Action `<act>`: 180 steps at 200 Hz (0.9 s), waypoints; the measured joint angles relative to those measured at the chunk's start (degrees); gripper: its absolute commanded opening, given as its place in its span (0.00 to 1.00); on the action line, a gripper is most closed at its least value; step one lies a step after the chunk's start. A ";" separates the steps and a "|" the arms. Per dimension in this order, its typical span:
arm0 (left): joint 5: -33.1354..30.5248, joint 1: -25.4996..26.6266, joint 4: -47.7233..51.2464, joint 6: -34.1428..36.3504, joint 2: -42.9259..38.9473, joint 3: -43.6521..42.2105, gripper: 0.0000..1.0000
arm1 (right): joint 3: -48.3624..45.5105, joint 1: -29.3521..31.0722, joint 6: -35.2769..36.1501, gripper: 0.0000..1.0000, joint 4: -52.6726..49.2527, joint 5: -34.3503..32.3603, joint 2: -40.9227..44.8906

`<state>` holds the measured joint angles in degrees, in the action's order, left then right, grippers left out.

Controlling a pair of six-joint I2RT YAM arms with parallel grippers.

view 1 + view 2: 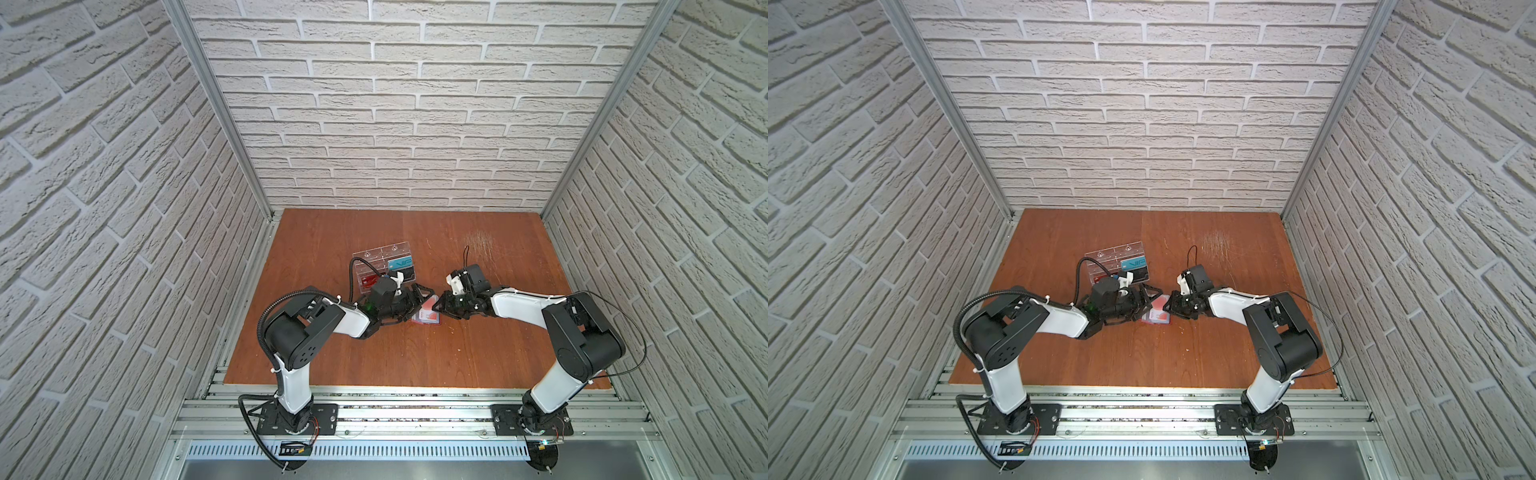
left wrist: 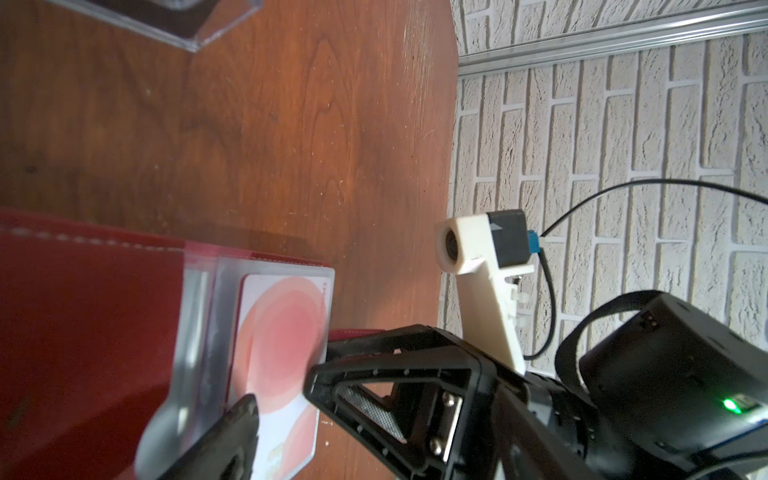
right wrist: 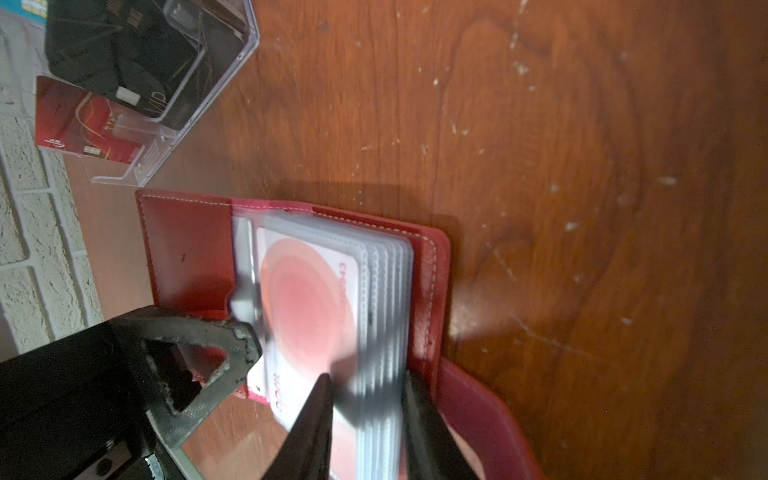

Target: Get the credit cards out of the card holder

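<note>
The red card holder (image 3: 187, 249) lies open mid-table between the arms. The left gripper (image 1: 415, 305) is spread wide and empty, one finger on the page. The right gripper (image 3: 365, 376) is pinched narrow on the clear sleeves — the red-circle card (image 3: 307, 299) is inside. Next, I'd guess: slide it out without dragging the holder.

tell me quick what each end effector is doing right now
left end effector: open, holding nothing
right end effector: jaws close together around the clear sleeves of the card holder; whether it grips them cannot be told
</note>
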<state>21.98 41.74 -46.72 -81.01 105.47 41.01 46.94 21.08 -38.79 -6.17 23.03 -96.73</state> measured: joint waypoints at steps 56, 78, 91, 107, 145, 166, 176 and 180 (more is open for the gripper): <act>0.02 -0.76 0.42 0.72 -1.57 -0.26 0.87 | -0.35 -0.02 0.20 0.30 -3.43 -0.46 1.81; 0.00 -0.85 0.55 1.07 -1.60 -0.26 0.88 | -0.35 -0.24 0.39 0.30 -5.18 -1.09 2.64; 0.02 -0.85 0.59 1.33 -1.60 -0.26 0.88 | -0.35 -0.26 0.66 0.29 -5.90 -1.33 2.69; 0.00 -0.85 0.90 1.53 -1.60 -0.26 0.88 | -0.28 -0.35 0.87 0.29 -6.62 -1.42 2.67; -0.02 -0.92 2.29 2.03 -1.60 -0.26 0.88 | 0.66 -0.46 1.29 0.27 -6.88 -1.07 1.07; -0.09 -1.09 3.80 2.89 -1.60 -0.26 0.88 | 1.53 -0.48 1.31 0.26 -6.75 -0.76 0.24; -0.15 -1.25 4.48 3.15 -1.60 -0.26 0.88 | 1.77 -0.48 1.31 0.26 -6.64 -0.72 0.00; -0.20 -1.29 4.72 3.28 -1.60 -0.26 0.88 | 1.86 -0.48 1.33 0.26 -6.64 -0.70 -0.09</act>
<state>21.78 40.45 -42.00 -77.73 103.88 40.75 48.80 20.60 -37.45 -12.82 22.33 -96.82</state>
